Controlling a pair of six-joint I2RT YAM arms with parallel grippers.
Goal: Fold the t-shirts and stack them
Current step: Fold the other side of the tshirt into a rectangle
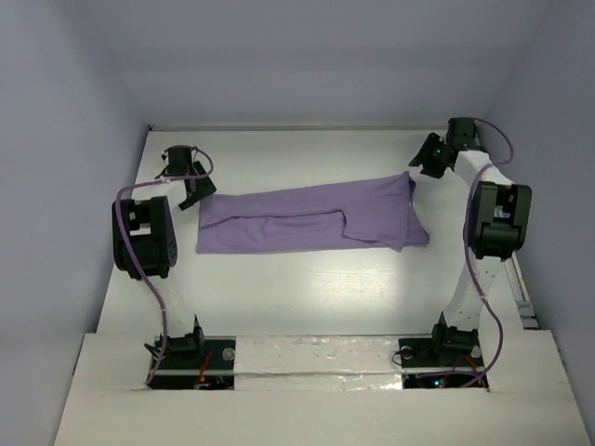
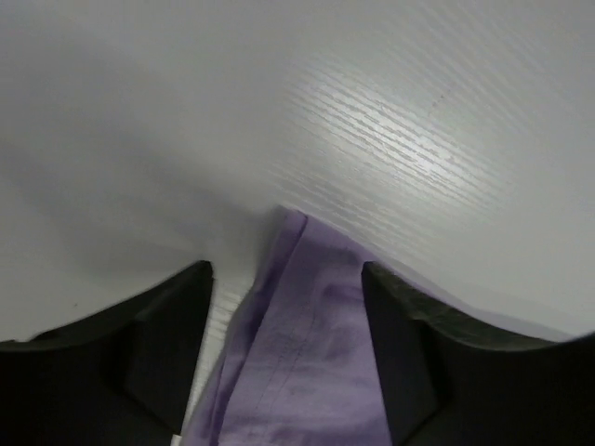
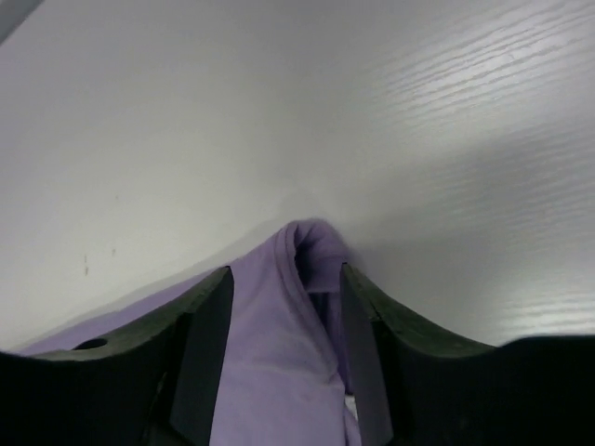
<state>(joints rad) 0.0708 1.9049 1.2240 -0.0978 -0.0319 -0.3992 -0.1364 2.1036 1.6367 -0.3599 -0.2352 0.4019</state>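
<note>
If the thin cloth slips from a tool in a lift, the purple t-shirt [image 1: 307,221], lying long across the surface [image 1: 307,297], could fold crooked. The right tool [image 1: 420,167] is half open at its bunched far corner. The left tool [image 1: 191,190] is spread apart, the other far corner lying between its fingers

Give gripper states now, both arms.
Left gripper: open, straddling the t-shirt corner.
Right gripper: half open at the t-shirt's other end.
</note>
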